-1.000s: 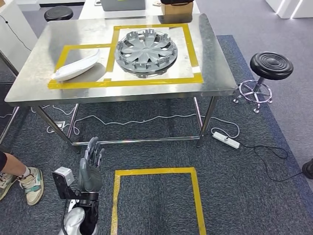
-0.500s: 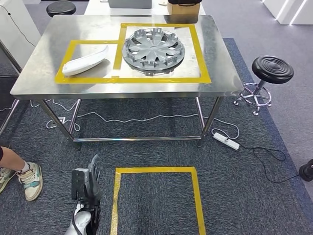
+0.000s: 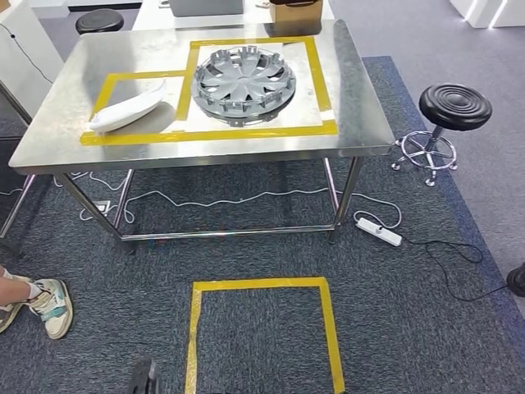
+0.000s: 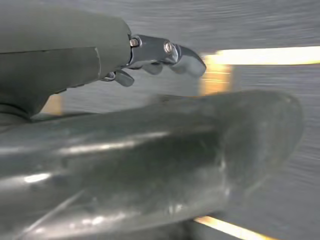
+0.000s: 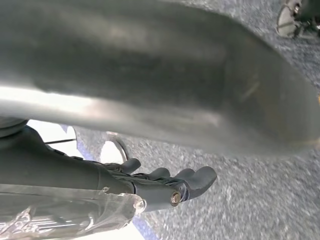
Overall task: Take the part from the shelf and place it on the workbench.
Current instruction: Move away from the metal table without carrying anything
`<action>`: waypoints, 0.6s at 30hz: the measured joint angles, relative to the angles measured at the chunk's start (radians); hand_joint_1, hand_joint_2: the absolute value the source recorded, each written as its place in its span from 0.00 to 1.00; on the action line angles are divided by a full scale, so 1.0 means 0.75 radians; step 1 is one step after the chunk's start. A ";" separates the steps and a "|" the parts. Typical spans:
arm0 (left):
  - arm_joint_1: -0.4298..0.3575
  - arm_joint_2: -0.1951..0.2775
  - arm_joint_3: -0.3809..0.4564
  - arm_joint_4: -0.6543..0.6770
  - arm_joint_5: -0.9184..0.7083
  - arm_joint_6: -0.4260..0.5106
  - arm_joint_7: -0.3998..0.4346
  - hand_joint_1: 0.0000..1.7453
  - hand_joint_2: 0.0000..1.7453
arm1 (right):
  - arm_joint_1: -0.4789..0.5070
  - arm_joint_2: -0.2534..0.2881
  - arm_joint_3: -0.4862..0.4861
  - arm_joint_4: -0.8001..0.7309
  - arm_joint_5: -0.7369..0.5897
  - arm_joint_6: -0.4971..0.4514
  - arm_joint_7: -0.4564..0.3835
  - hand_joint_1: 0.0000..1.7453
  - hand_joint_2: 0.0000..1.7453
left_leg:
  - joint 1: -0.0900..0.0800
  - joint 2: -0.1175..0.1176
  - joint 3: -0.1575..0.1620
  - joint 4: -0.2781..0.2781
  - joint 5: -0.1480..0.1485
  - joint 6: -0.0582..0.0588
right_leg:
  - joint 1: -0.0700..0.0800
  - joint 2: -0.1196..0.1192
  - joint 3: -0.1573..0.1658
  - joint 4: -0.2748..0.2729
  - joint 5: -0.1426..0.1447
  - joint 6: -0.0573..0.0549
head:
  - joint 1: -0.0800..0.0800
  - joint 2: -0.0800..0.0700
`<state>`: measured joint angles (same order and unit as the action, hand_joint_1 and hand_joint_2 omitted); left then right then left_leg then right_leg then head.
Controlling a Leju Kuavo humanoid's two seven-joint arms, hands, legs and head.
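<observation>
Left hand: the left hand (image 4: 113,60) holds nothing; its dark fingers (image 4: 185,54) reach out straight and close together over grey carpet, with the thick grey thumb alongside them. The picture is blurred by motion.
Right hand: the right hand (image 5: 143,185) is also empty, its fingers (image 5: 196,177) stretched out side by side over the blue-grey carpet (image 5: 245,200).
Hubcap: the grey hubcap (image 3: 243,84) lies flat on the workbench (image 3: 359,123), inside the larger yellow tape rectangle (image 3: 317,74), toward the far middle of the tabletop.
White part: a long curved white part (image 3: 127,109) lies in the smaller tape rectangle, touching its tape border, near the left edge of the tabletop, just beside the hubcap but apart from it.
Cardboard box: a brown box (image 3: 295,11) stands at the far edge of the tabletop.
Floor: a yellow tape square (image 3: 263,328) marks the carpet in front of the workbench; a white power strip (image 3: 377,232) lies by the right front leg.
Stools: a black stool (image 3: 455,109) stands off the right edge, another (image 3: 99,20) beyond the far left corner.
Person: a sneakered foot (image 3: 49,305) rests on the carpet at the left.
</observation>
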<state>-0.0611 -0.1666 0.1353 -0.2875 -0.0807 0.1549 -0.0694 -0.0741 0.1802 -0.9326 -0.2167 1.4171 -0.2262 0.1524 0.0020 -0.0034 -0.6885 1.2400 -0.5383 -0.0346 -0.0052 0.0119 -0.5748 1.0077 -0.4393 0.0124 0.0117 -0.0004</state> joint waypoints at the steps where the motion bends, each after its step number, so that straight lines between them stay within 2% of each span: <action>1: 0.008 0.003 -0.002 0.016 -0.025 0.009 0.076 0.00 0.00 | 0.000 0.000 -0.001 0.000 0.005 0.005 0.005 0.00 0.00 | 0.000 0.000 0.040 -0.081 0.047 0.004 | 0.000 0.001 0.001 0.000 0.000 0.001 | 0.000 0.000; 2: 0.013 0.005 -0.004 0.030 -0.045 0.019 0.132 0.00 0.00 | -0.001 0.000 -0.002 0.000 0.010 0.007 0.009 0.00 0.00 | 0.000 0.001 0.088 -0.174 0.089 0.008 | 0.003 0.000 0.001 0.001 0.000 0.005 | -0.001 0.000; 4: 0.014 0.006 -0.006 0.049 -0.068 0.030 0.189 0.00 0.00 | -0.004 0.000 -0.003 0.000 0.013 0.007 0.013 0.00 0.00 | -0.001 0.001 0.154 -0.308 0.128 0.016 | 0.009 -0.002 -0.005 0.007 -0.002 0.016 | 0.000 0.000; 6: 0.014 0.008 -0.008 0.062 -0.076 0.036 0.224 0.00 0.00 | -0.007 0.000 -0.004 0.000 0.013 0.004 0.014 0.00 0.00 | -0.002 0.000 0.162 -0.336 0.127 0.028 | 0.010 -0.004 -0.008 0.006 0.000 0.031 | 0.001 0.000; 8: 0.016 0.010 -0.010 0.073 -0.080 0.047 0.269 0.00 0.00 | -0.008 0.000 -0.005 0.000 0.011 -0.010 0.011 0.00 0.50 | -0.001 0.000 0.161 -0.339 0.133 0.044 | 0.007 -0.005 -0.015 0.017 -0.012 0.046 | 0.004 0.000; 9: 0.017 0.010 -0.010 0.076 -0.082 0.054 0.289 0.00 0.00 | -0.007 0.000 -0.006 0.000 0.009 -0.021 0.004 0.00 0.75 | 0.001 0.001 0.162 -0.342 0.136 0.051 | 0.006 -0.006 -0.031 0.052 -0.037 0.053 | 0.008 0.000; 10: 0.018 0.010 -0.010 0.079 -0.083 0.060 0.305 0.00 0.00 | -0.007 0.000 -0.006 0.000 0.006 -0.033 -0.008 0.00 1.00 | 0.002 0.001 0.161 -0.343 0.139 0.057 | 0.006 -0.006 -0.059 0.116 -0.077 0.059 | 0.010 0.000; 12: 0.019 0.010 -0.010 0.083 -0.086 0.067 0.319 0.00 0.00 | -0.007 0.000 -0.007 0.000 0.006 -0.038 -0.061 0.00 1.00 | 0.001 0.002 0.160 -0.343 0.140 0.062 | 0.005 -0.007 -0.137 0.297 -0.165 0.067 | 0.015 0.000; 13: 0.020 0.010 -0.010 0.085 -0.087 0.068 0.318 0.00 0.00 | -0.005 0.000 -0.007 0.001 0.007 -0.018 -0.104 0.00 1.00 | 0.001 0.002 0.159 -0.343 0.140 0.063 | 0.005 -0.007 -0.166 0.365 -0.188 0.069 | 0.016 0.000; 14: 0.021 0.010 -0.009 0.086 -0.088 0.068 0.312 0.00 0.00 | -0.003 0.000 -0.007 0.001 0.005 0.016 -0.147 0.00 1.00 | 0.001 0.002 0.160 -0.342 0.140 0.063 | 0.005 -0.007 -0.173 0.387 -0.186 0.070 | 0.017 0.000; 15: 0.023 0.010 -0.009 0.087 -0.092 0.066 0.305 0.00 0.00 | -0.002 0.000 -0.007 0.001 -0.002 0.059 -0.180 0.00 0.75 | 0.001 0.002 0.160 -0.342 0.140 0.063 | 0.004 -0.007 -0.154 0.356 -0.160 0.070 | 0.017 0.000; 17: 0.024 0.010 -0.009 0.088 -0.104 0.059 0.297 0.00 0.00 | -0.003 -0.001 -0.015 0.001 -0.040 0.140 -0.193 0.00 0.25 | 0.001 0.000 0.163 -0.341 0.140 0.059 | 0.001 -0.008 -0.060 0.177 -0.078 0.069 | 0.017 0.000; 18: 0.023 0.011 -0.010 0.089 -0.111 0.057 0.296 0.00 0.00 | -0.006 -0.001 -0.024 0.001 -0.064 0.167 -0.184 0.00 0.00 | -0.002 -0.001 0.162 -0.339 0.140 0.054 | 0.000 -0.006 -0.015 0.092 -0.050 0.065 | 0.017 0.000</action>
<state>-0.0435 -0.1587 0.1278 -0.2209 -0.1641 0.1974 0.1523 -0.0785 0.1797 -0.9505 -0.2159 1.3691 -0.1013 0.0141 0.0008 -0.0043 -0.5667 0.9855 -0.4335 0.0058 -0.0049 0.0074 -0.5863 1.0769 -0.4769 0.0610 0.0245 -0.0003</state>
